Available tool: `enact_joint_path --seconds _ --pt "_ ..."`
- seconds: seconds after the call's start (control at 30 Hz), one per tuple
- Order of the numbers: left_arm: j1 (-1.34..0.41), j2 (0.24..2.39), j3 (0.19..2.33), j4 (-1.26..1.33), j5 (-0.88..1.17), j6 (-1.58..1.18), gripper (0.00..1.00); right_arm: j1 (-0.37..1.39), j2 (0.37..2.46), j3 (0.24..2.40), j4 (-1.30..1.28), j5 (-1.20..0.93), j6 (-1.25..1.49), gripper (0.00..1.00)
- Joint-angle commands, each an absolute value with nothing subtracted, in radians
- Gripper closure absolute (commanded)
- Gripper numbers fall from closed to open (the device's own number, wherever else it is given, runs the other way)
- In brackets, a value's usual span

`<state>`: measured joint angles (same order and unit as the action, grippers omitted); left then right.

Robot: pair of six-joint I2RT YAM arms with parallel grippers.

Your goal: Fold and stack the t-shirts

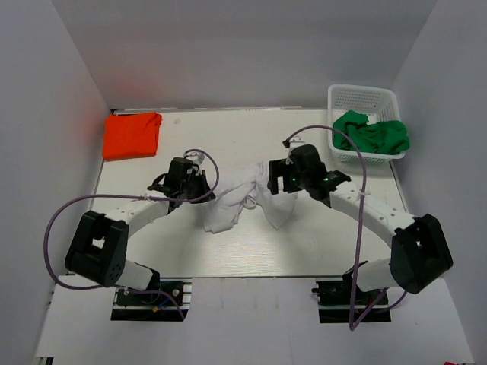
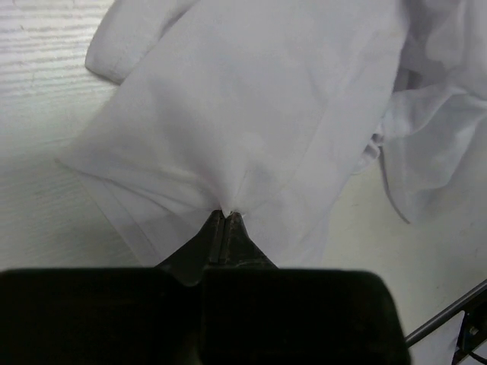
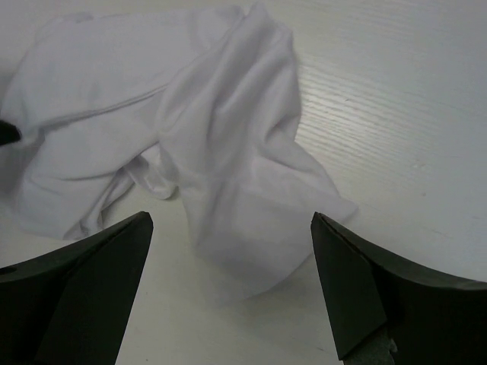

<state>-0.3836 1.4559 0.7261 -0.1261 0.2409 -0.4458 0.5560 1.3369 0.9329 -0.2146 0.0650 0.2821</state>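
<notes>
**Surface** [image 1: 251, 258]: a white, wood-grained rectangle; its near edge is partly hidden behind the two arm bases.

**White t-shirt** [image 1: 228, 205]: lies crumpled at the middle of the surface, well apart from every edge. Its long axis runs roughly parallel to the near edge. From a bunched ridge at the centre, two lobes trail towards the near edge, one on the left and one on the right. The folds hide the collar and hem, so it cannot be told which way the garment points.

**Orange t-shirt** [image 1: 132, 135]: folded flat in the far left corner, its sides roughly square to the surface edges.

**Green t-shirt** [image 1: 373, 135]: bunched inside the white mesh basket [image 1: 361, 95] at the far right corner. It spills over the basket's right rim, and its axis is not readable.

**Left fingers** [image 2: 221, 228]: pressed together, clamped on a pinch of the white t-shirt's left lobe, so that creases fan out from the tips.

**Right fingers** [image 3: 358, 274]: spread wide apart above the right lobe. Only their tips are in frame, and contact with the cloth cannot be judged.
</notes>
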Motion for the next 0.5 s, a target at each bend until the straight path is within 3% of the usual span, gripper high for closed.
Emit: enact_joint_path --seconds 0.0,0.2,0.3,0.33,0.4,0.43,0.47 --pt "-0.388 1.317 0.709 -0.078 0.203 -0.451 1.0 0.639 1.441 0.994 -0.215 0.1 0.239 0.1" --pt "-0.388 1.224 0.698 -0.087 0.167 -0.46 1.0 0.687 1.581 1.069 -0.163 0.107 0.259 0.12" --pt "-0.388 1.215 0.698 -0.087 0.167 -0.46 1.0 0.686 1.638 1.077 -0.095 0.127 0.279 0.2" --pt "-0.388 1.215 0.698 -0.087 0.167 -0.46 1.0 0.686 1.652 1.095 -0.077 0.133 0.3 0.26" --pt "-0.388 1.206 0.707 -0.087 0.149 -0.46 1.0 0.68 1.686 1.126 -0.09 0.161 0.314 0.59" --pt "-0.388 1.206 0.716 -0.098 0.149 -0.46 1.0 0.684 1.696 1.161 -0.103 0.176 0.325 0.87" --pt "-0.388 1.206 0.716 -0.098 0.131 -0.46 1.0 0.683 1.691 1.169 -0.103 0.216 0.331 0.98"
